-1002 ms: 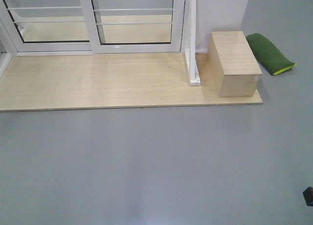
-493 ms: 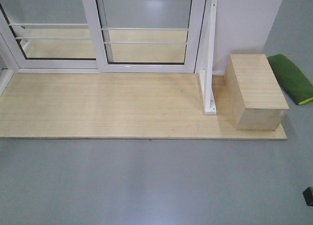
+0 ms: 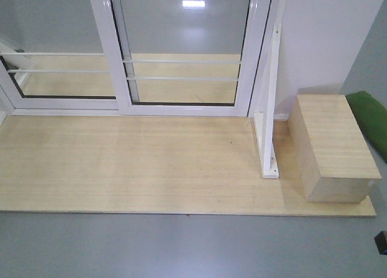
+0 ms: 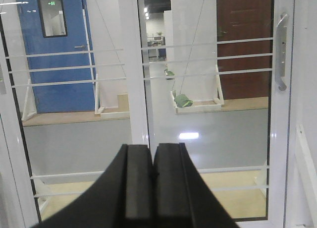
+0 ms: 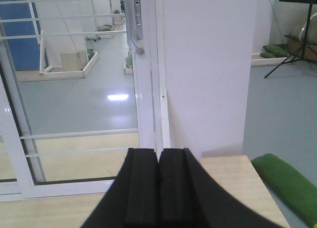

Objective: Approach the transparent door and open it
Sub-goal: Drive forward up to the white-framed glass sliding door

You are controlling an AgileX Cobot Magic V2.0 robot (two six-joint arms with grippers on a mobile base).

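Note:
The transparent door is the right-hand glass panel in a glossy white frame, crossed by thin white bars; it stands shut at the back of a wooden platform. Its long curved grey handle shows at the upper right of the left wrist view and as the handle at the top of the right wrist view. My left gripper is shut and empty, well short of the glass. My right gripper is shut and empty too, below and right of the handle.
A second glass panel stands left of the door. To the right are a white upright bracket, a wooden box and a green cushion. A white wall adjoins the door frame. Grey floor lies in front.
The front view has closed in on the door: platform, box and bracket have grown and slid down the frame, and the cushion has shifted towards the right edge.

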